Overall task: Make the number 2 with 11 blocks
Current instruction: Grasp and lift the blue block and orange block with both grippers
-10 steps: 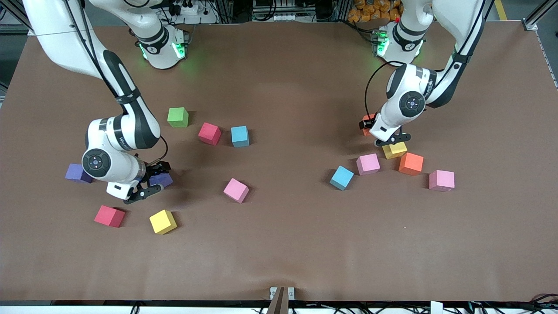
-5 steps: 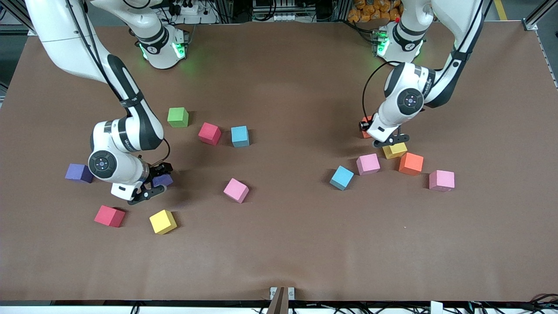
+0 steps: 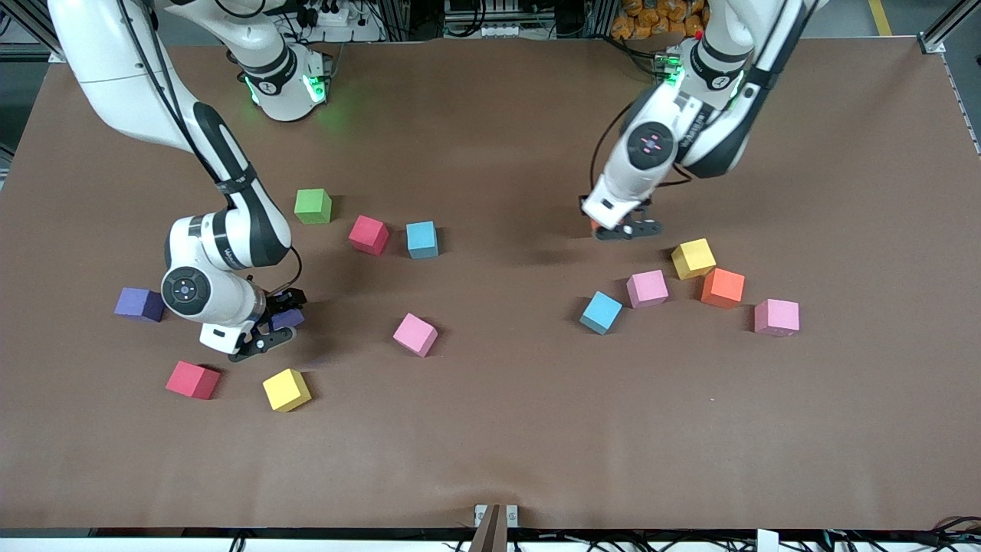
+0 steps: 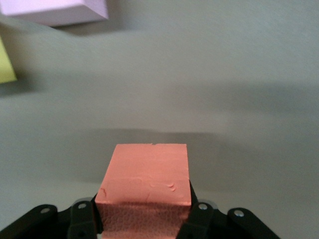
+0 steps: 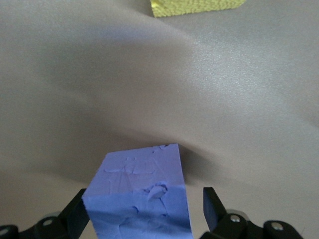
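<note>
I am working at my brown-covered table (image 3: 490, 445), its cloth lying slightly rippled, while cables and power strips (image 3: 329, 15) are sitting along the edge where the bases stand, a metal frame rail (image 3: 950, 31) is bordering one corner, and green light is glowing there.

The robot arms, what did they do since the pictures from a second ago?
The left gripper closed on an orange block, lifted it and carried it away from the yellow block, toward the table's middle. The right gripper barely shifted; its fingers stand open around a purple block. The other blocks stayed put.
</note>
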